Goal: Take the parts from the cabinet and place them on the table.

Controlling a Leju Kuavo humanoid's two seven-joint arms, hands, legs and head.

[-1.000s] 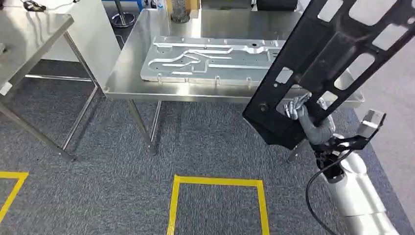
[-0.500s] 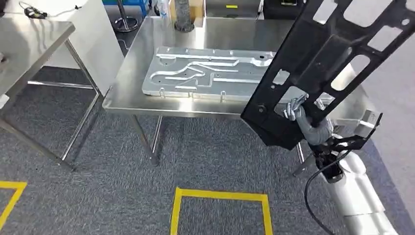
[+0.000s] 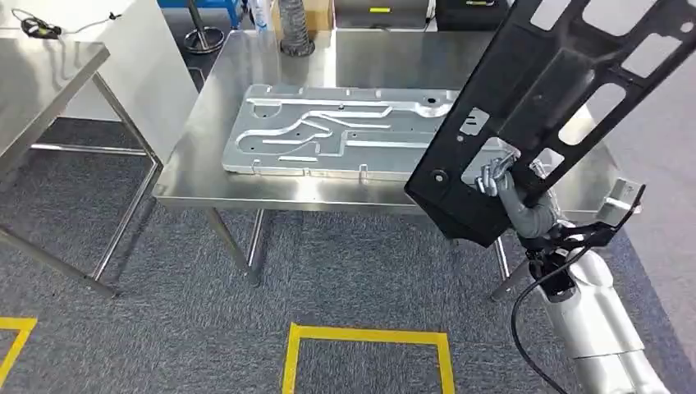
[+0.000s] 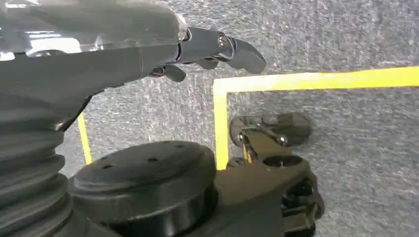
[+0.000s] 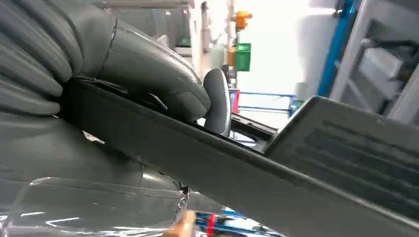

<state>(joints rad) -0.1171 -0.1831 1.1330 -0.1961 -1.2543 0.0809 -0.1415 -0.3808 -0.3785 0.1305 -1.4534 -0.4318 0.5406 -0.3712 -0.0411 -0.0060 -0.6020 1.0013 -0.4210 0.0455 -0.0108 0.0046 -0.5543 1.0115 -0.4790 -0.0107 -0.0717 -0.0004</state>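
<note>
My right hand [image 3: 498, 182] sits at about 4 o'clock in the head view, fingers wrapped around a rib of the black frame part [image 3: 558, 90], which I hold up tilted, its long body running from the hand toward 1 o'clock and out of the picture. The part has several cut-out windows and its lower end overlaps the near right edge of the steel table [image 3: 271, 190] from where I look; I cannot tell whether it touches the table or hangs above it. In the right wrist view the thumb [image 5: 163, 74] presses down on the dark edge of the part [image 5: 207, 163], so the grip is firm on it. A grey machined plate [image 3: 328, 131] with raised channels lies flat on the table, toward 12 o'clock, just beside the black part's lower half. A corrugated grey hose [image 3: 294, 29] stands at the table's far edge. A 2nd steel table [image 3: 49, 90] stands at 10 o'clock, well apart. Grey carpet below carries a yellow tape square [image 3: 365, 336] at 6 o'clock. My left hand [image 4: 197, 49] hangs over the carpet in the left wrist view, holding nothing, fingers stretched out and somewhat apart, beside a corner of yellow tape [image 4: 222, 94].
</note>
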